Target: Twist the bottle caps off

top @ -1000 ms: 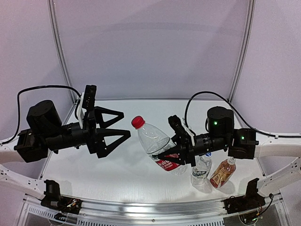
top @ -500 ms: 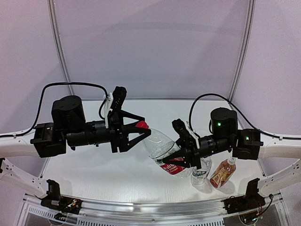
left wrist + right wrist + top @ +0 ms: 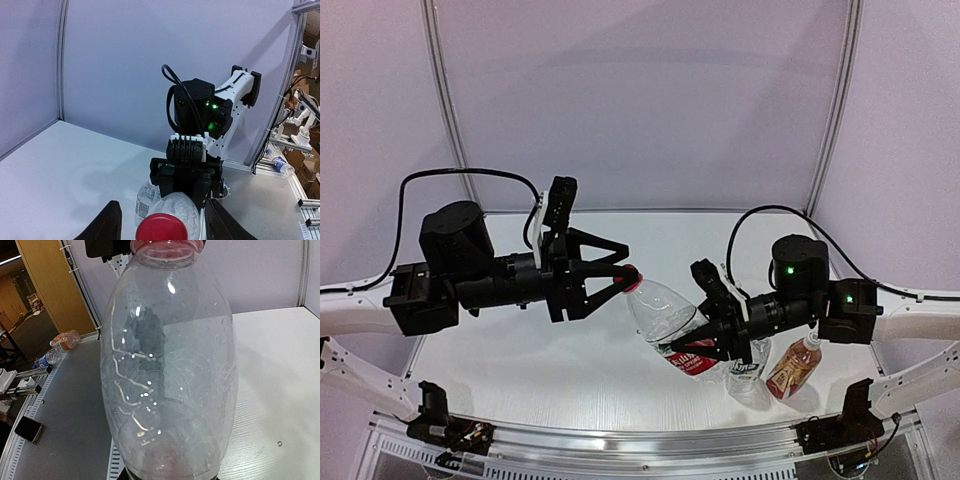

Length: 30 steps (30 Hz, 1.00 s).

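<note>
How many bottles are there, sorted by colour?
Clear: 2, the red-capped bottle and the small bottle
Amber: 1, the amber bottle
Total: 3

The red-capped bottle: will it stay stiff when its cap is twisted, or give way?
The bottle looks empty, so it is probably light. Its thin clear wall will likely dent under the right gripper's squeeze. The smooth plastic may slip and turn in that grip once the left gripper twists the red cap.
</note>
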Available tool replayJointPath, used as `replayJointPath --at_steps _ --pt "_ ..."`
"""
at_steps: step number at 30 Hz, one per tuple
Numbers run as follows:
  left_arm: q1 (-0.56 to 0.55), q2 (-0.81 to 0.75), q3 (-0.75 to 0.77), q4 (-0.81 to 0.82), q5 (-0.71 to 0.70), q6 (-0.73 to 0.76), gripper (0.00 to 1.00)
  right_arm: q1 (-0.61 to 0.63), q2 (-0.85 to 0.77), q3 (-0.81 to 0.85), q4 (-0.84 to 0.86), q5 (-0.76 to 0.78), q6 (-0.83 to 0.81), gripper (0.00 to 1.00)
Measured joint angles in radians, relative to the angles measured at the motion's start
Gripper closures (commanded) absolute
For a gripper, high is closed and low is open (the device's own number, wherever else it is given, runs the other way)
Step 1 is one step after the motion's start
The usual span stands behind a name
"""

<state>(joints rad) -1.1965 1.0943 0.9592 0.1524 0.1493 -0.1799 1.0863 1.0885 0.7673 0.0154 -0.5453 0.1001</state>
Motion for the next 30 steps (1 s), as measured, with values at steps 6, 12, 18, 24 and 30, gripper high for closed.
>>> replayJointPath --at_steps 6,12,18,24,30 --pt "0.011 -0.008 -0.008 0.007 0.006 0.0 0.3 0.0 0.0 0.0 0.0 0.001 -0.001 0.82" --pt "0.052 -0.003 -0.01 0.016 0.021 -0.023 0.3 0.0 0.0 0.0 -0.001 0.0 -0.004 0.82" --pt "0.056 0.014 -0.013 0.024 0.043 -0.042 0.36 0.0 0.0 0.0 0.0 0.0 -0.005 0.83" --pt "0.054 0.033 -0.013 0.034 0.068 -0.056 0.68 0.0 0.0 0.0 -0.001 0.008 -0.005 0.83" --pt "0.039 0.032 -0.013 0.048 0.074 -0.058 0.97 0.0 0.002 0.0 0.005 0.016 -0.005 0.83"
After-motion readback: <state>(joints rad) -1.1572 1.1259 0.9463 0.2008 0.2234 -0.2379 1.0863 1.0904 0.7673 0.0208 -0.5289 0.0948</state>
